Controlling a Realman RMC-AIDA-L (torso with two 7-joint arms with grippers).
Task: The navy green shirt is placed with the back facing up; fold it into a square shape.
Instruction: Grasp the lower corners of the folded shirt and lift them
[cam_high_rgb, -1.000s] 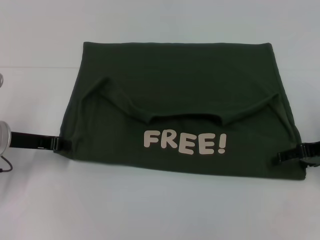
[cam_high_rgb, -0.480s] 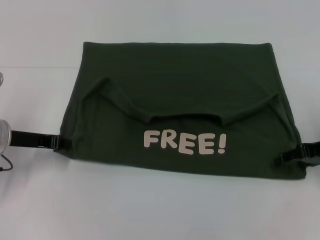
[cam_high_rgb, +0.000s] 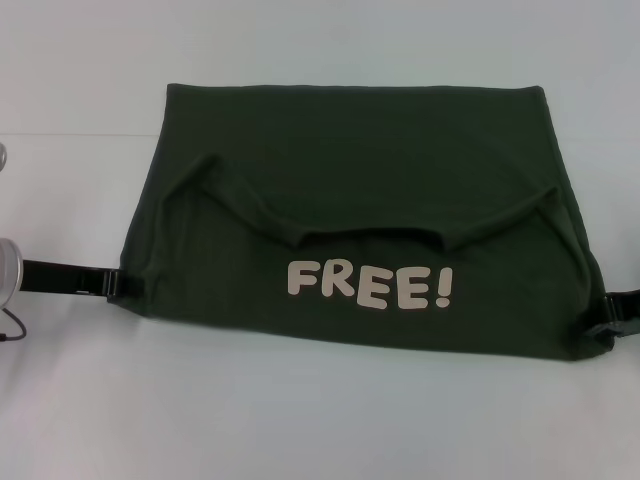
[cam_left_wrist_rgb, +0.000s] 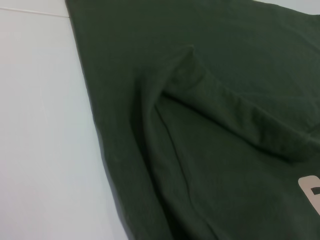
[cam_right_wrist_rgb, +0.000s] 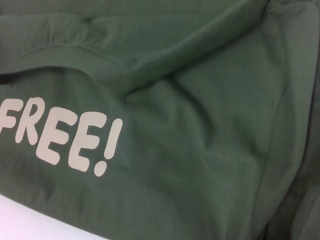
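The dark olive-green shirt (cam_high_rgb: 350, 200) lies folded on the white table, its near half doubled over so the collar and a white "FREE!" print (cam_high_rgb: 368, 286) face up. My left gripper (cam_high_rgb: 120, 285) is low at the shirt's left edge and touches the fabric. My right gripper (cam_high_rgb: 615, 312) is at the shirt's near right corner, on the cloth, its jaws closing. The left wrist view shows the folded sleeve and the shirt's edge (cam_left_wrist_rgb: 200, 125). The right wrist view shows the print and wrinkled fabric (cam_right_wrist_rgb: 200, 125).
The white table (cam_high_rgb: 300, 420) extends around the shirt on all sides. A silver part of my left arm (cam_high_rgb: 8, 270) with a thin cable shows at the far left edge.
My right gripper is closing on the shirt's near right corner. The left gripper has not moved.
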